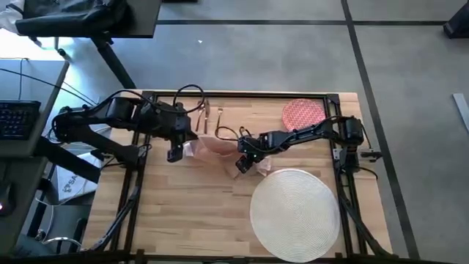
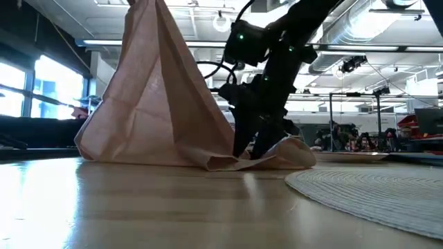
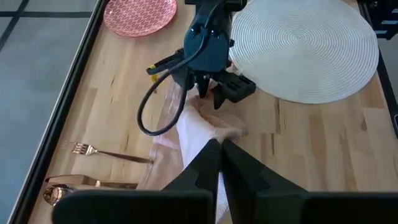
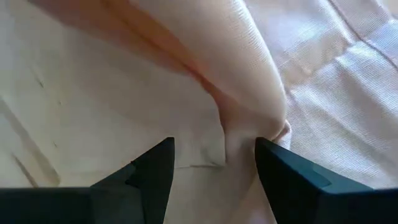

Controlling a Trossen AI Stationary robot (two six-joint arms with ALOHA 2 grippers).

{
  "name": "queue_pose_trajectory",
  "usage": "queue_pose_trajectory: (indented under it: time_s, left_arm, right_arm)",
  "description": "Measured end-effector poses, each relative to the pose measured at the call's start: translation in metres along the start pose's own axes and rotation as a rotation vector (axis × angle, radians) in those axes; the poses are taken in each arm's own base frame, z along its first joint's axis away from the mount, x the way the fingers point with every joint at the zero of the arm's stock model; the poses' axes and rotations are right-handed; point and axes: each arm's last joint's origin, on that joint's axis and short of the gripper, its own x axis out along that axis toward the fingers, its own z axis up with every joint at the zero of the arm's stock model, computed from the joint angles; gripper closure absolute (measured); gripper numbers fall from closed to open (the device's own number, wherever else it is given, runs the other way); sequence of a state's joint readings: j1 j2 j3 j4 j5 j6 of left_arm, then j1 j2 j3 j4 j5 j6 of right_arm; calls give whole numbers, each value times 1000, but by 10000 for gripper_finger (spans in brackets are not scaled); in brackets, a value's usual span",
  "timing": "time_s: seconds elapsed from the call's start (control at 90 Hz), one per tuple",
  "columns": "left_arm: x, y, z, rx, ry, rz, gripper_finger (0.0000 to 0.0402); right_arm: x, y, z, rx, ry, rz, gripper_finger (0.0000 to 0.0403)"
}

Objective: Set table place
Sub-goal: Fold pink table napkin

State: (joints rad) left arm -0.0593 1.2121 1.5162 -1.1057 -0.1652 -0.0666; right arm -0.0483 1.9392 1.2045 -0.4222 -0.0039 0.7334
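Mid-table (image 1: 183, 220), I'm pinching the napkin (image 1: 209, 144) with my left gripper (image 1: 178, 150), lifting one end into a peak. My right gripper (image 1: 245, 163) is open, fingers straddling the cloth's right edge, beside the placemat (image 1: 297, 213).

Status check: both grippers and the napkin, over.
Left gripper shut on napkin, holding it up in a peak. Right gripper open, jaws astride a fold at its low edge. Placemat bare; plate at far edge.
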Motion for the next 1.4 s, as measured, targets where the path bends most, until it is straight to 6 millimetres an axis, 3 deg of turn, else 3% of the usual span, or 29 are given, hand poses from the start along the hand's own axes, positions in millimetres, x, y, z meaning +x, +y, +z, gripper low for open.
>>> queue_pose_trajectory:
  time_s: [0.3,0.622,0.822,1.033,1.144,1.4]
  left_arm:
    - [0,0,0,0,0,6,402]
    - [0,1,0,0,-2,31,402]
    - [0,1,0,-7,-1,32,402]
    - [0,1,0,-7,-1,31,402]
    - [0,1,0,-7,0,32,402]
    - [0,1,0,-3,0,32,402]
  right_arm:
    - [0,1,0,-20,16,31,333]
    - [-2,4,3,-116,27,118,399]
    - [-13,19,3,-315,65,375,402]
    - [-11,16,-1,-183,35,208,391]
    - [-12,10,4,-77,17,176,355]
    - [13,-4,6,55,67,115,283]
